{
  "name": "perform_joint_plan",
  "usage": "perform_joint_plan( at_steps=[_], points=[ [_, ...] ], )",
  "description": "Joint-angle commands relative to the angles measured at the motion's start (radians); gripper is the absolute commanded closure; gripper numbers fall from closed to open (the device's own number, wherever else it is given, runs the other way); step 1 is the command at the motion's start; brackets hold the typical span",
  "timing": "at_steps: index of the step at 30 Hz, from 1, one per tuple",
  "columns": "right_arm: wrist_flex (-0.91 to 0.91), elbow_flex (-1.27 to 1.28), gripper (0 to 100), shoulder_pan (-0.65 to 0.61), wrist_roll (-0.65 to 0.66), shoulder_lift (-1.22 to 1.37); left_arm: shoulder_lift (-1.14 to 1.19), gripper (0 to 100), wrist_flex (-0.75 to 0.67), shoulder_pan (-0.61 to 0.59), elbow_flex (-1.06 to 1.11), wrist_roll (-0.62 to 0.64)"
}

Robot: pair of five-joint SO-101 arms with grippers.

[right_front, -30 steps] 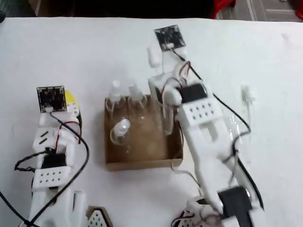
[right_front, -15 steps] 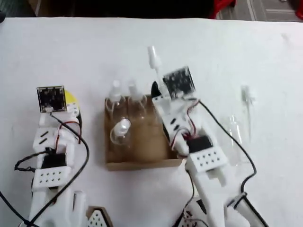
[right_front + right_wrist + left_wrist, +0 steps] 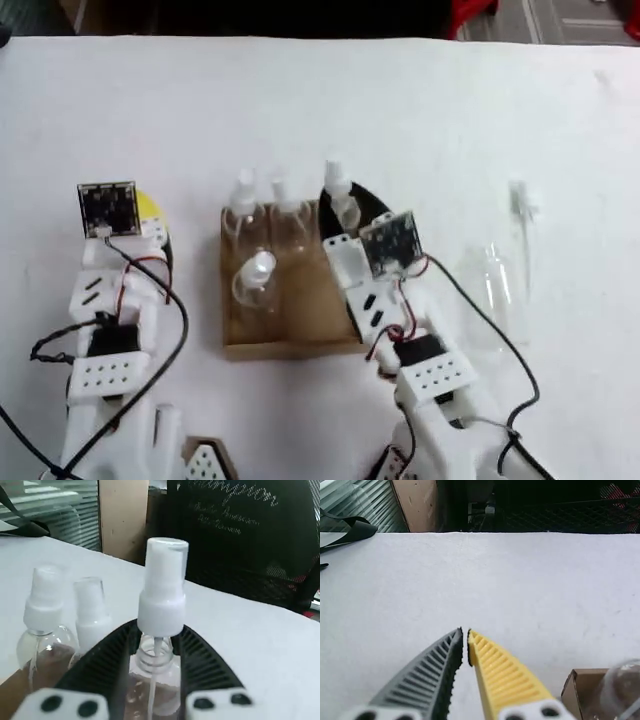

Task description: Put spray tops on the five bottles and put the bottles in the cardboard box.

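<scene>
The table [image 3: 480, 110] bears the box [image 3: 300, 347], with three capped bottles [image 3: 255, 275] standing inside. The right gripper [image 3: 157, 630] holds a spray top, its tube in the neck of a fourth bottle [image 3: 161, 600] at the box's far right corner. The left gripper [image 3: 465, 642] rests closed and empty, left of the box. An uncapped bottle [image 3: 490, 285] and a spray top [image 3: 520, 205] lie to the box's right.

Office-like room: window blinds [image 3: 50, 507], black mesh chair [image 3: 240, 530] (behind a white table [image 3: 520, 580]).

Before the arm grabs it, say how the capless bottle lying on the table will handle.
The bottle lies on its side, round-bodied, so it will probably roll if nudged. It looks clear and empty, so likely light. Its smooth wall may slip when gripped.
</scene>
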Motion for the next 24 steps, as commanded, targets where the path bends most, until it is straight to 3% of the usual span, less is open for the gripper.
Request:
perform_joint_plan(
  at_steps=[1,11,24],
  points=[
    [-0.142,0.000,98.3,-0.012,0.014,0.070,0.001,98,-0.025,0.008,-0.009,-0.009],
    [-0.229,-0.064,98.3,0.007,0.017,0.260,0.001,98,-0.021,0.008,-0.009,-0.009],
    [-0.229,-0.063,98.3,0.013,0.018,0.257,0.001,98,-0.021,0.008,-0.009,-0.009]
  ],
)
